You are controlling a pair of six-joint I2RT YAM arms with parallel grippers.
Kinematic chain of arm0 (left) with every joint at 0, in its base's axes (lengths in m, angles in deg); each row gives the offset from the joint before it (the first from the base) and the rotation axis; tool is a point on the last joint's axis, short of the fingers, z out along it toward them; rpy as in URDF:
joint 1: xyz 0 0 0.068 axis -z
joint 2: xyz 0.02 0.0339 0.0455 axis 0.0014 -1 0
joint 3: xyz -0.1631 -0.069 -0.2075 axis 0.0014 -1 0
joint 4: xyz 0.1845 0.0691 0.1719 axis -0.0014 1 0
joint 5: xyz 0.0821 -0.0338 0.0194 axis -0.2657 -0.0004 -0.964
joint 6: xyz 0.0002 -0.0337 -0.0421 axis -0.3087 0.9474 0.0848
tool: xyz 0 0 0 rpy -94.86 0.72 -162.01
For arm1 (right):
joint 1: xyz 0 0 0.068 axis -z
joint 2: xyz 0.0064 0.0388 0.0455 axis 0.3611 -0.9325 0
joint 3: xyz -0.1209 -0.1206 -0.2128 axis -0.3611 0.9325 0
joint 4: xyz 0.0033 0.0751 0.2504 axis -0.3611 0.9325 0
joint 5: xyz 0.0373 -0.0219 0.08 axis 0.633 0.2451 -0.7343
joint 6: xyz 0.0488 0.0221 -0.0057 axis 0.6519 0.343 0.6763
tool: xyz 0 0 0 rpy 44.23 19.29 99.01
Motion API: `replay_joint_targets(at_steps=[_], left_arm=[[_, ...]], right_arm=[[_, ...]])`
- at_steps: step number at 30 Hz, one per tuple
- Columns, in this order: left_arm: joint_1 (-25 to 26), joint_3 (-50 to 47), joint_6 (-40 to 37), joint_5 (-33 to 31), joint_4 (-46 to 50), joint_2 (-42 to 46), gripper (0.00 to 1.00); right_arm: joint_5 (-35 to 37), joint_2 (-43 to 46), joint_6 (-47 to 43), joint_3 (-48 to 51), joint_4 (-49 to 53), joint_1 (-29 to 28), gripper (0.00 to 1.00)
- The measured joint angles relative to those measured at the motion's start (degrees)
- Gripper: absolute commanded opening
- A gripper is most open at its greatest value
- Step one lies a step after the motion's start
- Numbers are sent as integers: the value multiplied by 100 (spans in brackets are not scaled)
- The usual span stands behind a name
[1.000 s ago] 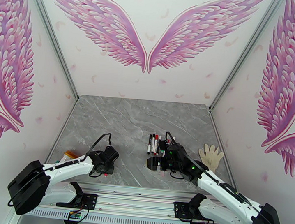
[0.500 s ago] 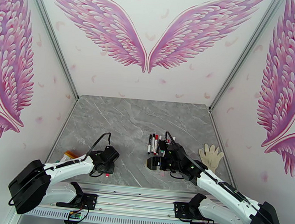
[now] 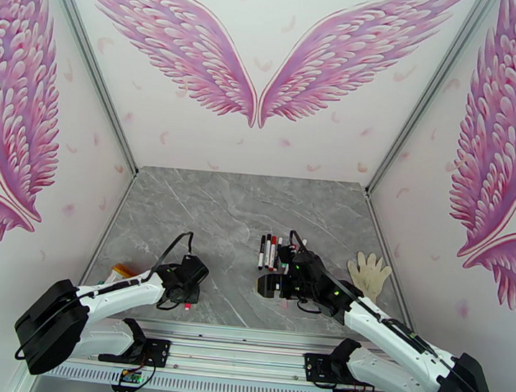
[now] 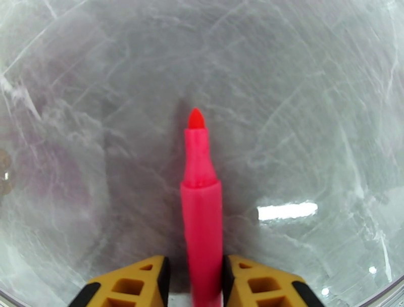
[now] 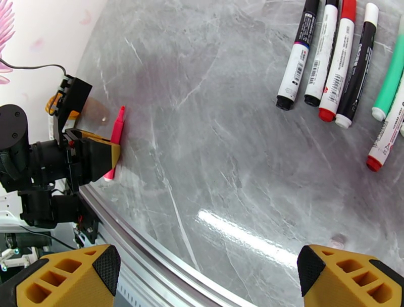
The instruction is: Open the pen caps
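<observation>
- Left gripper (image 4: 194, 272): fingers lately eased apart; uncapped pink pen (image 4: 201, 202) lies loose between them, tip pointing ahead. Judged finished.
- Right gripper (image 5: 207, 265): fingers wide, empty; remaining pens (image 5: 333, 65) well beyond them, seemingly capped.

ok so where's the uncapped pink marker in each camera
top external: the pink marker is lower left of centre, a small pink spot at the near table edge.
left wrist: the pink marker is at bottom centre, running up the picture with its tip bare.
right wrist: the pink marker is at the left edge, mid-height, beside the rail.
shared landmark: the left tool, which sits at the marker in every view.
</observation>
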Motion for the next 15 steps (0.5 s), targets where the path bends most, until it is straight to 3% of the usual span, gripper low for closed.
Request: replay_joint_targets(at_steps=[8, 15], left_arm=[[0, 245, -4, 26, 302, 341, 46], [-4, 1069, -68, 59, 721, 673, 50]], right_arm=[[81, 81, -9, 0, 125, 0, 99], [190, 295, -107, -317, 564, 0, 99]])
